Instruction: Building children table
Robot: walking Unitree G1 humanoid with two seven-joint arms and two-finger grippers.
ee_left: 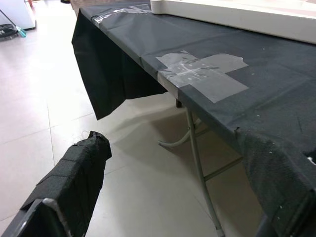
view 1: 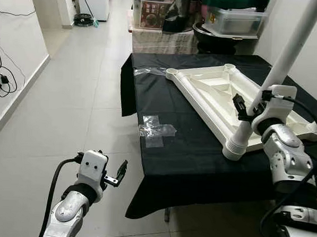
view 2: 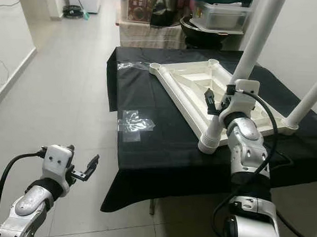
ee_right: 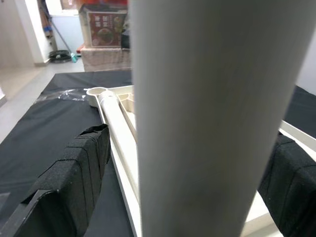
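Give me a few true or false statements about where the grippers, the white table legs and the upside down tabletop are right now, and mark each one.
1. The right gripper is closed around a white table leg. True.
2. The white tabletop lies upside down on the black cloth. True.
3. The left gripper is holding a table leg. False: it is open and holds nothing, over the floor beside the table.
4. All four corner sockets have legs in them. False: the far sockets, such as the one at, are open.
5. Clear tape patches sit on the cloth. True.
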